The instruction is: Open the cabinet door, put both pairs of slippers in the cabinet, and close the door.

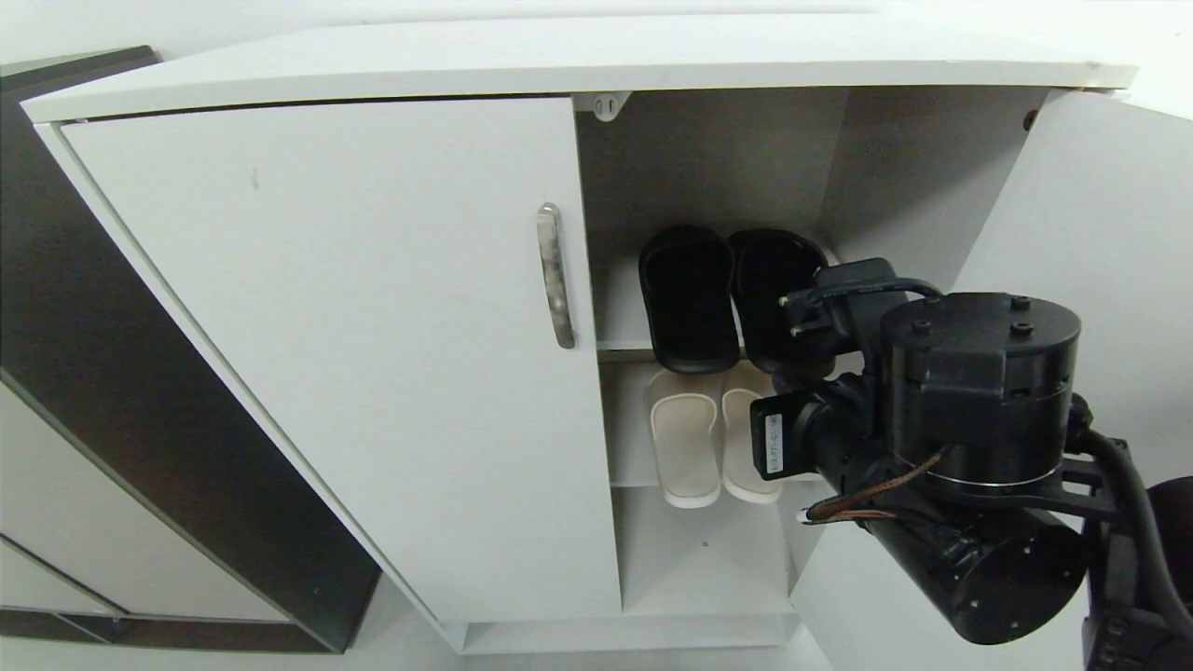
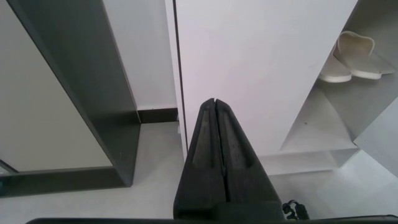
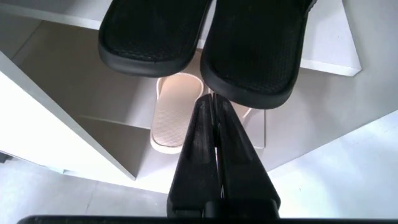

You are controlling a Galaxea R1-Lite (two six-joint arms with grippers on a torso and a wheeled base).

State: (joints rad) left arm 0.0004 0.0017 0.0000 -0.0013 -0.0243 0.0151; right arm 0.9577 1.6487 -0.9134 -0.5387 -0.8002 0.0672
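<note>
The cabinet (image 1: 559, 65) has its right door (image 1: 1090, 261) swung open and its left door (image 1: 373, 326) closed. A pair of black slippers (image 1: 690, 298) lies on the upper shelf, heels over the shelf edge. A pair of white slippers (image 1: 685, 447) lies on the shelf below. My right arm (image 1: 969, 401) is in front of the open half. My right gripper (image 3: 215, 99) is shut with nothing in it, just under the heels of the black slippers (image 3: 261, 50) and in front of the white slippers (image 3: 171, 118). My left gripper (image 2: 214, 102) is shut, low before the closed door (image 2: 261, 62).
A metal handle (image 1: 555, 275) runs down the closed door's right edge. A dark-edged panel (image 1: 112, 326) stands left of the cabinet. The bottom compartment (image 1: 699, 559) lies under the white slippers. Light floor (image 2: 149, 155) spreads before the cabinet.
</note>
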